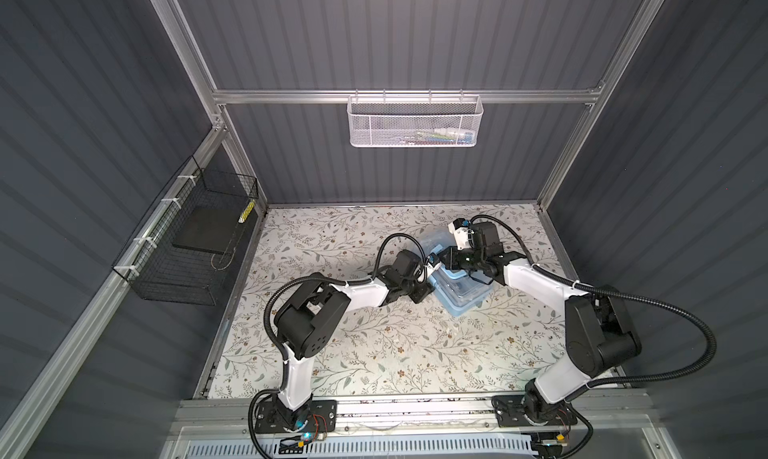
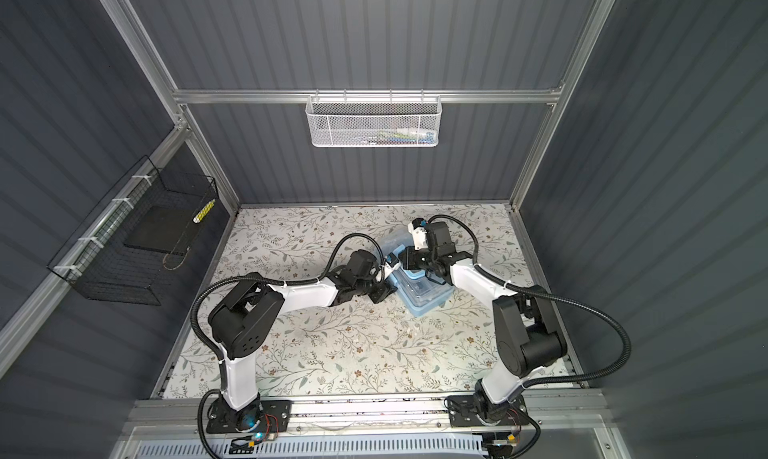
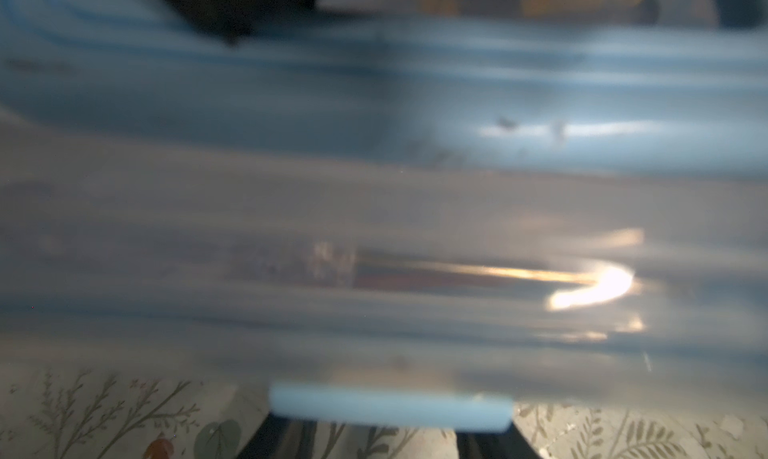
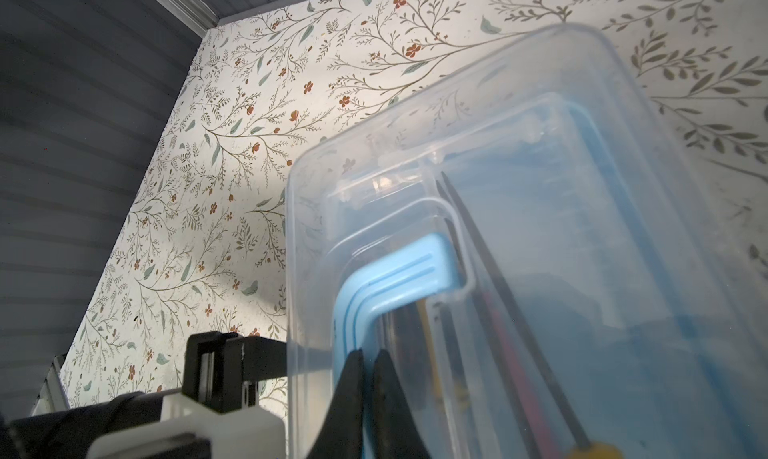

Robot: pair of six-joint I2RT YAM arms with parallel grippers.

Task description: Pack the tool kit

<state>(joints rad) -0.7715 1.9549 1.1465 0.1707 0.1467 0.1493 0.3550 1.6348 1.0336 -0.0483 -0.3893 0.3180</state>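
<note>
Steadily pinching the blue arched plastic handle [image 4: 399, 270] inside the closed right gripper [image 4: 369, 355], bracing the light-blue clear-lidded plastic box [image 1: 469, 301] against the left gripper [image 1: 424, 293], grip unclear.

A light blue rectangular plastic tool box [image 1: 467, 299] [image 2: 424, 301] lies flat on the floral tabletop [image 1: 374, 353], past its middle, turned diagonally to the edges in both top views. Its clear lid [image 4: 540, 116] lies over it, with a blue arched handle [image 4: 399, 278] lying in the lid's recess. Thin dark tool shafts [image 4: 494, 266] and a yellow grip [image 4: 590, 450] show through the lid.
</note>
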